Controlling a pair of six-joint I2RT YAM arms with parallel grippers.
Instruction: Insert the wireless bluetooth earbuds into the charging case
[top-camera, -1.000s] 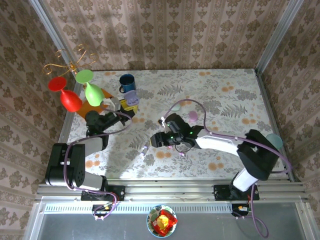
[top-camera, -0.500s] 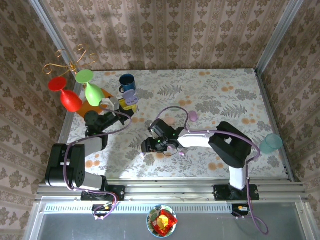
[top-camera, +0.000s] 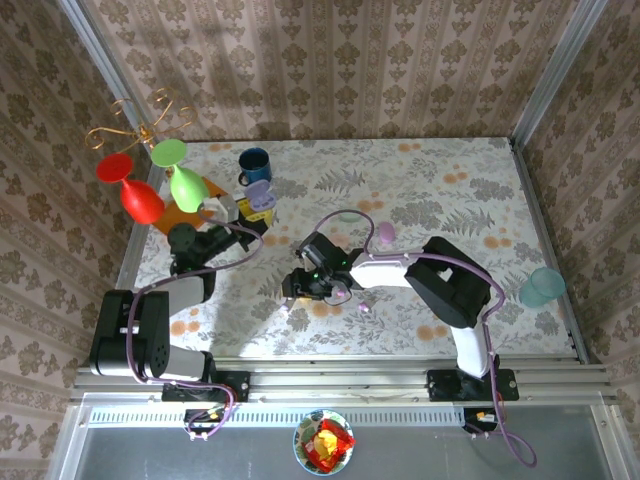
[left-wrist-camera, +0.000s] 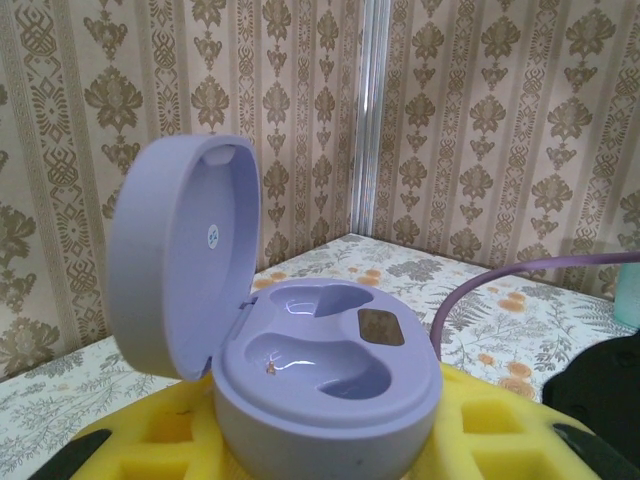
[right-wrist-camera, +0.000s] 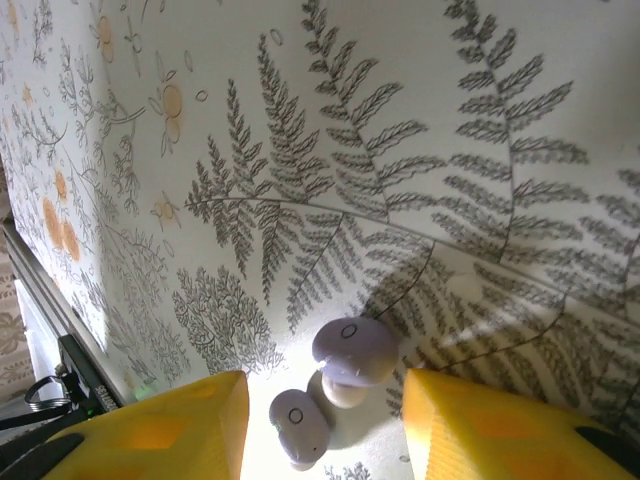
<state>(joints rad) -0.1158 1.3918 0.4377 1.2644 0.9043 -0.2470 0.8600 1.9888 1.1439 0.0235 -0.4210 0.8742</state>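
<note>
a: left side first. left gripper (top-camera: 256, 208) is clamped on the charging case (left-wrist-camera: 325, 385), with its yellow pads (left-wrist-camera: 510, 415) against the base. the case looks held well above the table, near the blue mug (top-camera: 253, 163). the lid (left-wrist-camera: 180, 250) stands open, hinged on the left in the wrist view. both wells (left-wrist-camera: 315, 365) are empty. there is a small speck in the nearer one; cannot tell what it is.

b: noted. right side?

a: right gripper (right-wrist-camera: 325, 430) is low over the table (right-wrist-camera: 480, 120), jaws apart. two earbuds lie between its pads on the fern print: upper earbud (right-wrist-camera: 352, 350) and lower earbud (right-wrist-camera: 298, 425), just beside each other, possibly touching. neither pad touches a bud.

b: so the step in hand is picking one bud. how to do it well?

a: my judgement: the buds sit so close that closing here may pinch both or flick one away. shift so only one bud is centred between the pads, then close slowly. grip across the rounded body and leave the stem free, since the stem must drop into a well. squeeze lightly, because smooth rounded plastic is likely to squirt out. lift straight up before travelling left.

b: and the left arm?

a: keep the case level with the wells facing up and the lid clear of the approach path.

b: progress?

a: early. no bud is in the case yet.
</note>
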